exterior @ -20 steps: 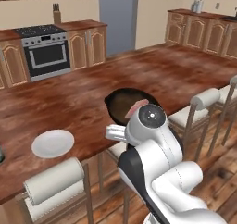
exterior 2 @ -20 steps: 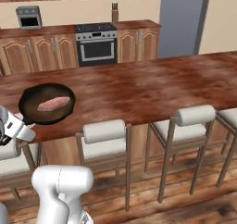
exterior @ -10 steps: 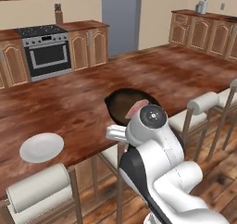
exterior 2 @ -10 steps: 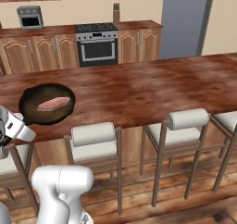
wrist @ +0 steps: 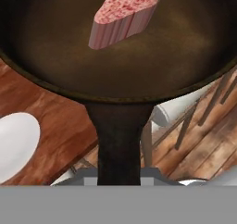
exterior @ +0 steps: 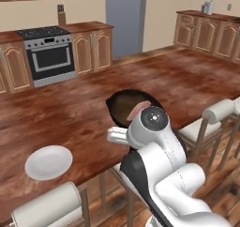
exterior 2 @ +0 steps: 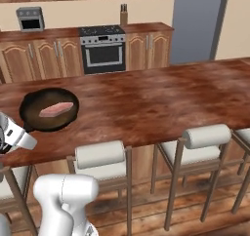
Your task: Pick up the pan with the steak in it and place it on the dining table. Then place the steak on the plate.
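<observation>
Right now the pan (exterior 2: pixel 49 109) hangs over the near edge of the dining table (exterior 2: pixel 161 98), carried by its short black handle, and the steak (exterior 2: pixel 56 108) lies inside it, a little off centre. Seen from the hand, that handle runs straight down toward the gripper (wrist: pixel 119 181); the fingertips themselves are hidden under it, but the fingers are closed tight, and with the handle running right into them I judge they are clamped on it. Over in the left base view the pan (exterior: pixel 129 106) peeks out behind the arm's big wrist joint, with the plate (exterior: pixel 48 162) sitting well apart to its left on the same tabletop, near the edge.

So the step is the set-down. The trick is to keep the pan level, because a skillet held by its handle wants to droop at the far rim and the steak (wrist: pixel 125 12) could slide. Carry it a bit further in from the edge, so the whole base lands on wood and not over the stools (exterior 2: pixel 100 159). Lower slowly, wait for flat contact, then release. Landing it nearer the plate (wrist: pixel 16 144), without touching it, should shorten the steak transfer afterwards.
</observation>
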